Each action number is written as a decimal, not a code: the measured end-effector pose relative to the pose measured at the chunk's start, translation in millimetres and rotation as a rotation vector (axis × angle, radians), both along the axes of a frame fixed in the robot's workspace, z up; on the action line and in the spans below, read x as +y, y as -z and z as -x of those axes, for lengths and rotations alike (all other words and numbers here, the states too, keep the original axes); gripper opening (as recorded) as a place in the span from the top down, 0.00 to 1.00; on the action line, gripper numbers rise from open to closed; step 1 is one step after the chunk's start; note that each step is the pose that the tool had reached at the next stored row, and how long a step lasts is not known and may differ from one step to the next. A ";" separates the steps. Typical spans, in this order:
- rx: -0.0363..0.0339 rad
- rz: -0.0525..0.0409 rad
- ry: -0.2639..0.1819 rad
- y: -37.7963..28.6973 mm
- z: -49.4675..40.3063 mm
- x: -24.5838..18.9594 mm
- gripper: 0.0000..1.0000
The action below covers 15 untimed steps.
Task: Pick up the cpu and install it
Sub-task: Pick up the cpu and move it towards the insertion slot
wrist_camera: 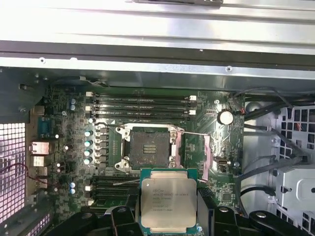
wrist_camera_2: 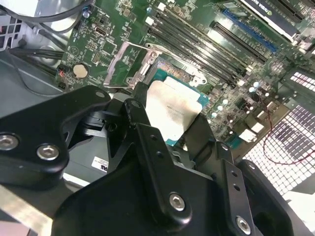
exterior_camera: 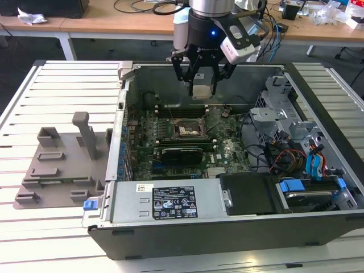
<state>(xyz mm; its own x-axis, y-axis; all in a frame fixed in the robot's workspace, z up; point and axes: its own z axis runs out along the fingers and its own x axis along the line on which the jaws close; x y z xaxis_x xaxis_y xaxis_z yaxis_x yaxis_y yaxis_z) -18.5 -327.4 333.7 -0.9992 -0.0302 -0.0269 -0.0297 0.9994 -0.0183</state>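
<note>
The cpu (exterior_camera: 203,92) is gripped by its edges in the closed pincer (exterior_camera: 203,88) and held in the air above the motherboard inside the open computer case (exterior_camera: 170,207), which lies on the slatted surface (exterior_camera: 57,85). In the first wrist view the socket (wrist_camera: 147,150) is seen uncovered, with its metal frame (wrist_camera: 194,152) swung aside.
</note>
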 end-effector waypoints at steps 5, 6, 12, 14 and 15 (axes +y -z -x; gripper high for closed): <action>0.0000 -0.0001 0.000 4.9 -0.8 5.2 0.45; 0.0000 0.0000 0.000 6.2 -1.0 6.4 0.45; 0.0000 0.0034 0.000 12.8 -1.4 15.9 0.45; -0.0001 0.0033 0.000 14.1 -1.4 16.5 0.45; -0.0001 0.0034 0.000 14.7 -1.4 16.7 0.45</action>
